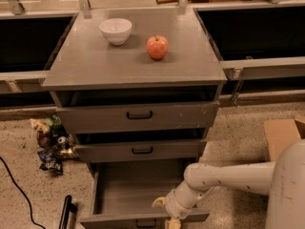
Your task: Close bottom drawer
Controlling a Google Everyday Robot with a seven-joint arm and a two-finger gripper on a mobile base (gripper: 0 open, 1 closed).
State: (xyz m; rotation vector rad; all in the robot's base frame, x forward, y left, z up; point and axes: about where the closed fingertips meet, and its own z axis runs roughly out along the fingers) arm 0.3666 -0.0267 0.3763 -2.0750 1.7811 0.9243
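The bottom drawer of the grey cabinet is pulled far out, showing its plain grey interior. Its low front panel with a small black handle lies at the lower edge of the view. My gripper is at the drawer's front right, on the white arm that reaches in from the right. It is open and holds nothing. One tan fingertip sits over the drawer's inside, the other at the front panel, partly cut off by the frame edge.
The middle drawer and top drawer stand slightly open. A white bowl and a red apple sit on the cabinet top. Snack bags and a black cable lie on the floor at left, and a cardboard box at right.
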